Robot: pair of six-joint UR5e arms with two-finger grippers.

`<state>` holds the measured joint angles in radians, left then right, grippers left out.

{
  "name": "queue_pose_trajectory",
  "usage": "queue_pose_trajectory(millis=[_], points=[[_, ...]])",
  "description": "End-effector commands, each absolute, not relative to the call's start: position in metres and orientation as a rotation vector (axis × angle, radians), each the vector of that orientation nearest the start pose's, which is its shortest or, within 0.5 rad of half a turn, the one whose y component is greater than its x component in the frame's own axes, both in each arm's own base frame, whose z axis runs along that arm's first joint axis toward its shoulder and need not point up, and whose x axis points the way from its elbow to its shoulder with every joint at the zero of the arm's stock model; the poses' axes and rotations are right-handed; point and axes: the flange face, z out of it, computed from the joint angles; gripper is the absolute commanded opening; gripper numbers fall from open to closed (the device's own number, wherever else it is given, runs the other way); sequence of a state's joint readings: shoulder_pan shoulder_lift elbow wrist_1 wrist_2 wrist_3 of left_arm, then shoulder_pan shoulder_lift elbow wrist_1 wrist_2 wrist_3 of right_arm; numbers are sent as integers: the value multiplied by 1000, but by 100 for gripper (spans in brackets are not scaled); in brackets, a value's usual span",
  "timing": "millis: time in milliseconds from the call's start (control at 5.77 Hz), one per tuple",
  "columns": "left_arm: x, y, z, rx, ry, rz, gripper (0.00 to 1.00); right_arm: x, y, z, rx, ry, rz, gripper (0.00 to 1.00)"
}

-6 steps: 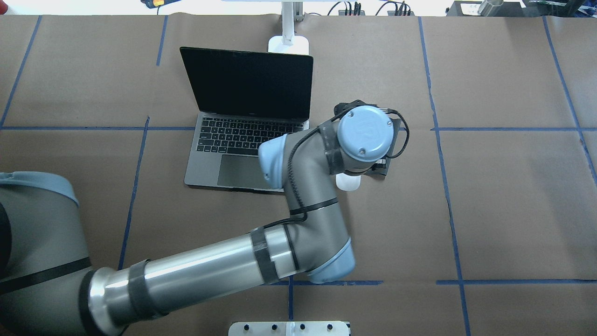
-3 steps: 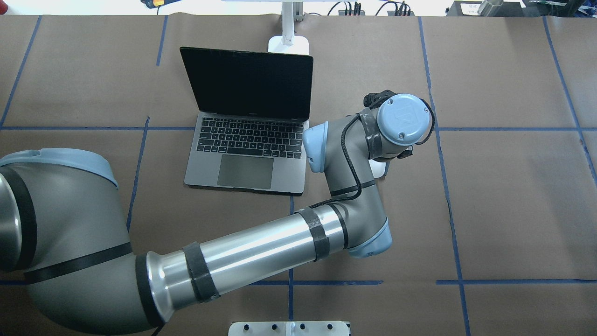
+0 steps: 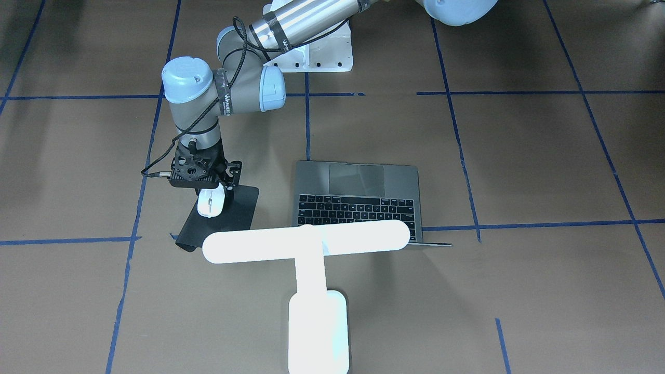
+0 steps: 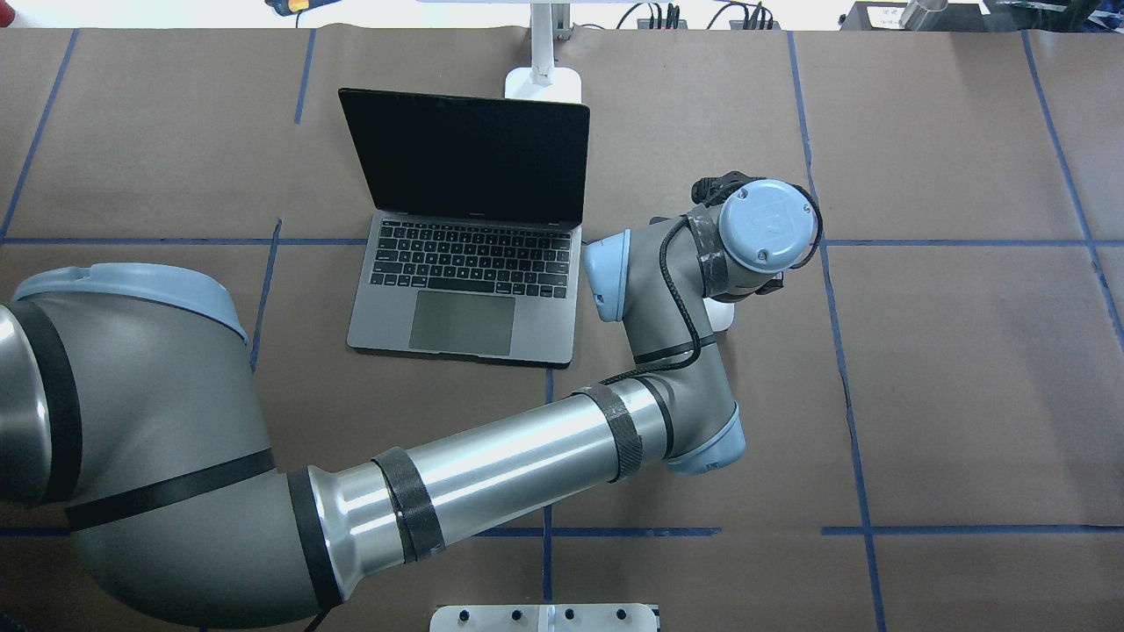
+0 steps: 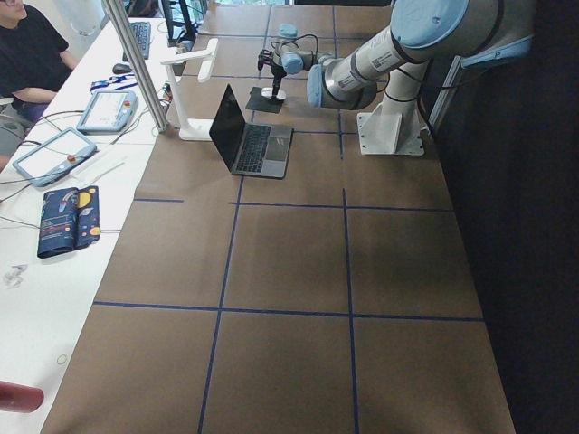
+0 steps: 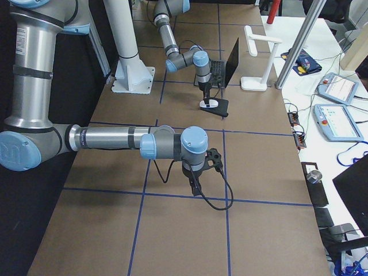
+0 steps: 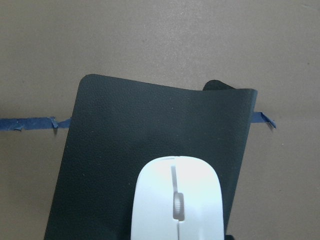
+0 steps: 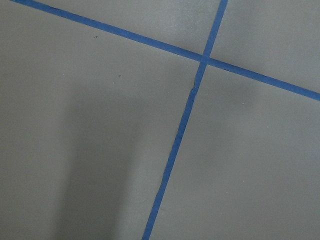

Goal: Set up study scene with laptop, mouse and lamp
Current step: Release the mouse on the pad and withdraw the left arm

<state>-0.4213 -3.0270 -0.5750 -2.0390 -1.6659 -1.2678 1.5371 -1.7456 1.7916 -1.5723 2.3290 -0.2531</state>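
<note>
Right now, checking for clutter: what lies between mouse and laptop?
The black mat under the mouse, then bare tabletop up to the laptop; front-facing view.

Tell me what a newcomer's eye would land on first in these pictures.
The glowing white lamp stands out most, set behind the open laptop on the side of the table away from the robot. Next is the left gripper, to the robot's right of the laptop, with a small white mouse beneath it on a black mat.
</note>
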Motion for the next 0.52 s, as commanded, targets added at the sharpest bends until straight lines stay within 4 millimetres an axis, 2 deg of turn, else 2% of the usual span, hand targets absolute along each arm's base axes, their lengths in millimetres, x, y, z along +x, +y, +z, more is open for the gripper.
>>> queue_pose_trajectory(millis=[0,347], points=[[775,-495,11,233,912,-61,100,51,-423,632,123,-752,-286,100],[750,-513,8,138,962,-26,100,51,-423,631,116,-749,-266,100]])
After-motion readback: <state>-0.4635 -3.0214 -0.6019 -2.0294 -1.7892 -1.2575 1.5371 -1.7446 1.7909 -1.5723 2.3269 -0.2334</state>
